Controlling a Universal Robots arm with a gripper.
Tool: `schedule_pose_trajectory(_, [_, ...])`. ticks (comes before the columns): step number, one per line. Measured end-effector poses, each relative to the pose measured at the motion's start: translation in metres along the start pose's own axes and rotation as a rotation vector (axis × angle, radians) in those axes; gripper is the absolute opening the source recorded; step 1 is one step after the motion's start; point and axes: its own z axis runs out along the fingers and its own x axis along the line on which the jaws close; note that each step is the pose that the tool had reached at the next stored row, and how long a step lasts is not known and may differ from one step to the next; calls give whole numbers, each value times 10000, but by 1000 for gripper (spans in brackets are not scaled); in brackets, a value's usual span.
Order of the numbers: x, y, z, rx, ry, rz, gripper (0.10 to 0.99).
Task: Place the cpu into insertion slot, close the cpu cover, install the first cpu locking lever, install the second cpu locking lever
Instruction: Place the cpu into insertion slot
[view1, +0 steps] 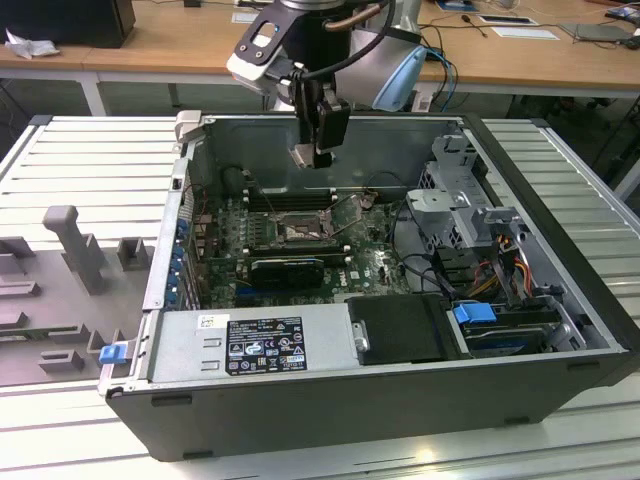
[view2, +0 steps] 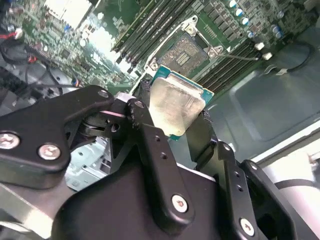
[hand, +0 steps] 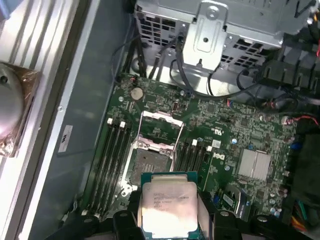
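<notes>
The gripper (view2: 174, 117) is clamping the cpu (view2: 177, 100) between its fingers (view2: 150, 135), hovering above the bare insertion slot (hand: 150, 162). The first wrist view is showing the cpu cover (hand: 161, 125) raised. The exterior view is showing the computer case (view1: 400, 400) lying on a slatted table (view1: 90, 160), with wooden desks (view1: 160, 45) behind.

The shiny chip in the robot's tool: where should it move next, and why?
Probably lower it a little, straight toward the insertion slot. The tool is shut on the cpu, which hangs above the motherboard, and the slot looks bare, with its cpu cover standing open.
</notes>
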Motion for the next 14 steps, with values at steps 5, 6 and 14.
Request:
schedule_pose_trajectory(5, [-1,-3,39,-8,-51,622,529])
schedule_pose_trajectory(6, [-1,-4,47,-8,-53,652,529])
schedule_pose_trajectory(14, [-2,-10,118,-1,-61,660,529])
